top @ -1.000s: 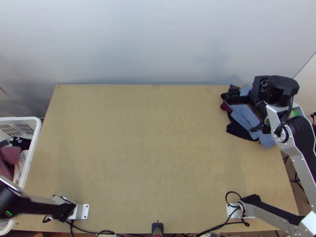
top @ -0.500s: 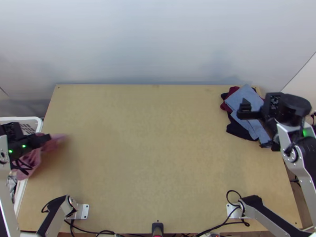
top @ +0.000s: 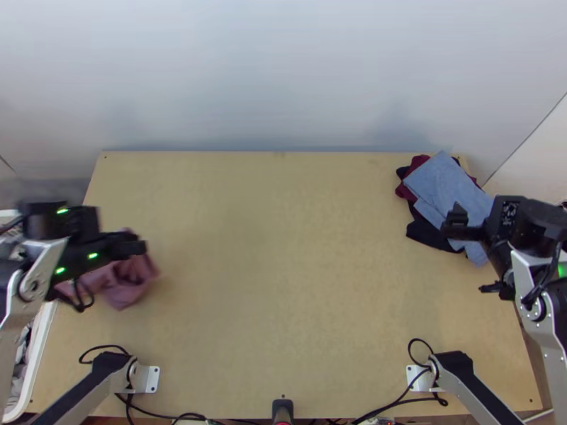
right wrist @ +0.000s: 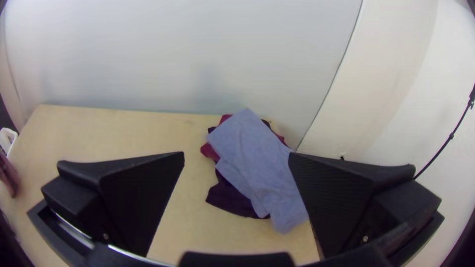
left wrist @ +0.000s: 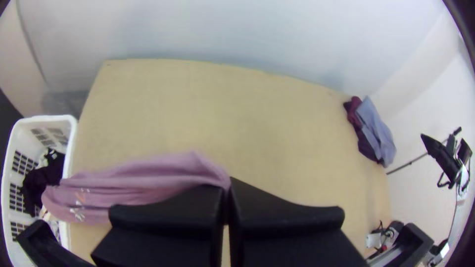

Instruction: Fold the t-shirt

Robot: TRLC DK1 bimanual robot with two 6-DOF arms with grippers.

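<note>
Over the table's left side, my left gripper (top: pixel 138 248) has a bunched pink t-shirt (top: pixel 127 283) hanging below it. In the left wrist view my left gripper (left wrist: pixel 227 190) is shut on one end of the pink t-shirt (left wrist: pixel 133 180), which stretches from the fingertips back toward the basket, a small print on its far part. At the table's right edge my right gripper (top: pixel 471 258) stands beside the pile of folded clothes; in the right wrist view my right gripper (right wrist: pixel 237 158) has its fingers wide apart, nothing between them.
A light blue cloth (top: pixel 453 198) tops the pile of dark red and dark clothes at the table's far right corner. A white basket (left wrist: pixel 69 148) holding more clothes stands against the left edge. A grey-white wall rises behind the table (top: pixel 283 283).
The left gripper has come out from the basket and moved right over the table, drawing the pink t-shirt along. The right gripper has moved away from the clothes pile, nearer and to the right.
</note>
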